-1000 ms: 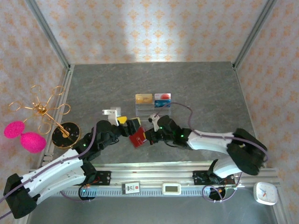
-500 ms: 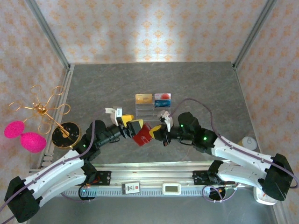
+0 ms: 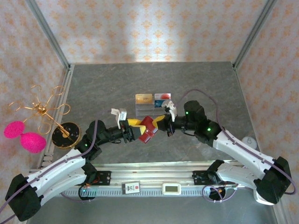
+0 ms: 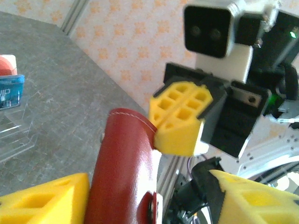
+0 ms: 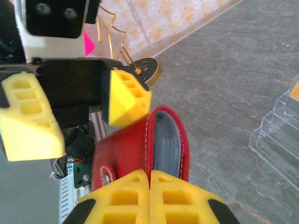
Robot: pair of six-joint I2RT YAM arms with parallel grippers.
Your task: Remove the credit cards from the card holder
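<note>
The dark red card holder (image 3: 148, 129) hangs above the table between both grippers. My right gripper (image 3: 161, 121) is shut on the edge of one cover (image 5: 124, 154). That pulls the covers slightly apart, and grey layers (image 5: 166, 142) show inside. I cannot tell whether these are the credit cards. My left gripper (image 3: 137, 128) reaches in from the left, its jaws open around the holder (image 4: 124, 172). One of its fingers (image 4: 44, 200) lies close against the cover, and the other finger (image 4: 257, 196) stands clear of it.
Just behind the grippers stands a clear acrylic stand (image 3: 153, 110) with a gold card, a white-red card and a blue card. A gold wire ornament (image 3: 43, 111) on a black base (image 3: 65, 134) with pink balls (image 3: 27, 138) is at the left. A metal rail (image 3: 154, 169) runs along the near edge.
The right gripper has carried the card holder up and to the right, toward the acrylic stand. The left gripper followed it, and its jaws have narrowed around the holder.
</note>
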